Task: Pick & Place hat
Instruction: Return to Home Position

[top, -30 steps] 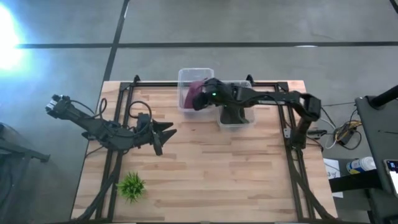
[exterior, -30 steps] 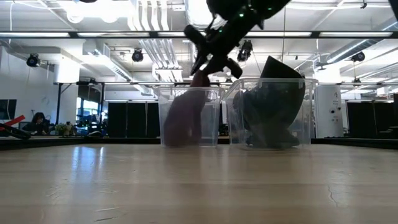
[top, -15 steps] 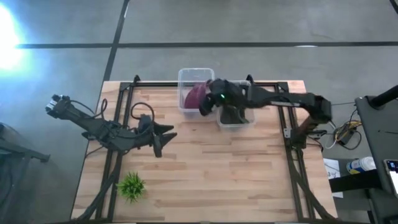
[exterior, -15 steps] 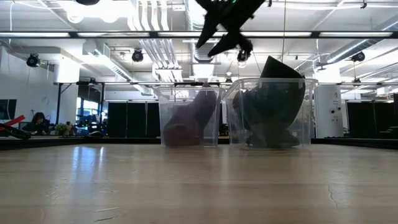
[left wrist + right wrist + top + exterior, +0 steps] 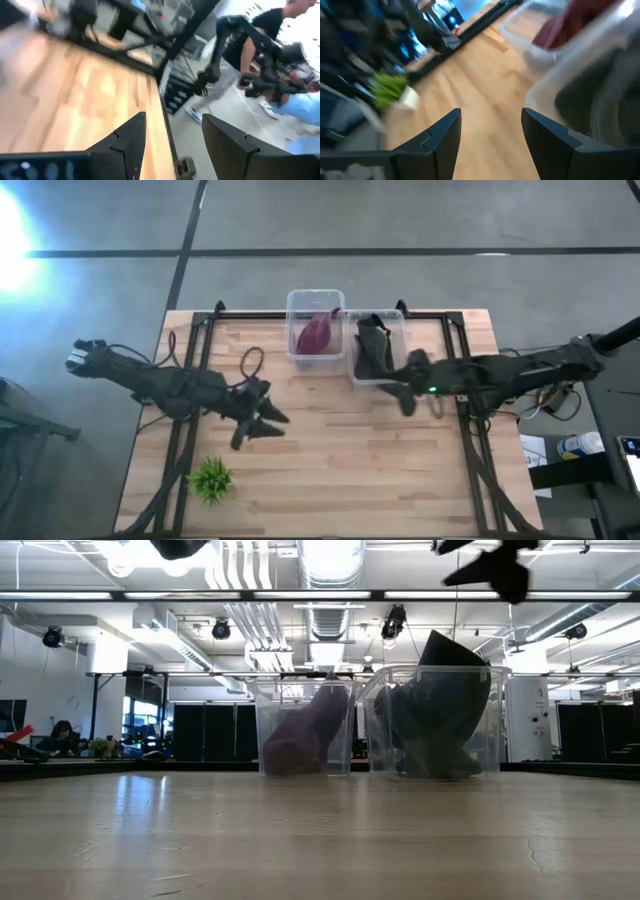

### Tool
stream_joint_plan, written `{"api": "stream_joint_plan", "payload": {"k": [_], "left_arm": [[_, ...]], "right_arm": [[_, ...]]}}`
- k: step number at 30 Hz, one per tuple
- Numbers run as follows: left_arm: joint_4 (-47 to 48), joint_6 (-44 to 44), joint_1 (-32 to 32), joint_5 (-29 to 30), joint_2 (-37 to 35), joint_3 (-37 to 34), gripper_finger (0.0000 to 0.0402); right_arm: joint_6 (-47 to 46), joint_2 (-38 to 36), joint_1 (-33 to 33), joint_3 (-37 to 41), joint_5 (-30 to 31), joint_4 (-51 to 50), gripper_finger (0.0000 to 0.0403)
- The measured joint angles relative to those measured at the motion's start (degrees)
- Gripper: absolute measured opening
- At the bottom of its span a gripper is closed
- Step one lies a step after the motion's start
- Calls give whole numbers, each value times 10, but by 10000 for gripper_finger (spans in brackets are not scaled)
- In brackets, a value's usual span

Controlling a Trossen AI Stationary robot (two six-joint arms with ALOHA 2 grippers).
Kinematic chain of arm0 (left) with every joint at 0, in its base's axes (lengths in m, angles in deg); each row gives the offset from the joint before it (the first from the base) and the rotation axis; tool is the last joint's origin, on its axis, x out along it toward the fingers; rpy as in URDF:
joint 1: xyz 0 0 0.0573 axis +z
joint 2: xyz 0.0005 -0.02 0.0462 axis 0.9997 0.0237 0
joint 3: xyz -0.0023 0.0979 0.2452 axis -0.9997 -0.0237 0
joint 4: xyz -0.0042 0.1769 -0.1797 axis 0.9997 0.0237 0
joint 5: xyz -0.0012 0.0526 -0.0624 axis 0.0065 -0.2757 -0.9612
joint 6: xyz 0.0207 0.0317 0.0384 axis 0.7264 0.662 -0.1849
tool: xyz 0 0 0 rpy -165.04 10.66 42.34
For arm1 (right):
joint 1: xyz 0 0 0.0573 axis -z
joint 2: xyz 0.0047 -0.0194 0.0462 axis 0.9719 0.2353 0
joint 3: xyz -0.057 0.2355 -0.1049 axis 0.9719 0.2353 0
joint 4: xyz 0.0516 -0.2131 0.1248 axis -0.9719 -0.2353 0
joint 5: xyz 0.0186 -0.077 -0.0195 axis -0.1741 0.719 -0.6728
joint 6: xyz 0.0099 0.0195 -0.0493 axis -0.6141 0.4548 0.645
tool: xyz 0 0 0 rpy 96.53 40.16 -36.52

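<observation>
The maroon hat [image 5: 317, 335] lies inside the left clear bin [image 5: 296, 302] at the table's far edge, leaning on the bin's right wall [image 5: 300, 735]; it also shows in the right wrist view [image 5: 570, 20]. My right gripper [image 5: 405, 398] hangs open in front of the right bin, off the hat and high above the table [image 5: 490, 565], nothing between its fingers [image 5: 490, 135]. My left gripper [image 5: 265, 425] stands open over the table's left half, with nothing between its fingers [image 5: 172, 135].
The right clear bin [image 5: 400, 318] holds a dark hat [image 5: 372, 345] that rises above its rim [image 5: 435, 705]. A small green plant [image 5: 211, 478] stands near the front left corner. Bare wood lies in the table's middle and front. A person stands beyond the table [image 5: 260, 30].
My right gripper has opened and let go of the maroon hat, which has dropped into the left bin. The gripper has then gone up and back toward the table's right and near edges. My left gripper has shifted a little toward the near edge.
</observation>
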Motion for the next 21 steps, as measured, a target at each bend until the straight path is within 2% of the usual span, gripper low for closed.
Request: {"api": "stream_joint_plan", "payload": {"k": [2, 3, 5, 9, 12, 15, 18, 21], "left_arm": [[8, -21, 36, -20, 0, -11, 188], [21, -37, 53, -21, -2, -14, 188], [38, -95, 74, -19, -4, -22, 188], [-41, -13, 80, -31, -4, -34, 188], [-96, 16, 122, -39, -8, -48, 188], [-163, 22, 180, -120, -13, -79, 188], [-247, 22, 234, -207, -22, -120, 188], [-305, 9, 271, -223, -29, -165, 188]], "right_arm": [[-76, -54, -12, 29, -6, -3, 203], [-83, -77, -16, 42, -9, 5, 203], [-39, -117, -21, 69, -11, 47, 203], [58, -189, -14, 140, -16, 156, 203], [99, -250, 1, 211, -38, 218, 203], [116, -325, 16, 286, -73, 257, 203], [136, -402, 23, 344, -79, 287, 203], [178, -476, 23, 384, -74, 289, 203]]}}
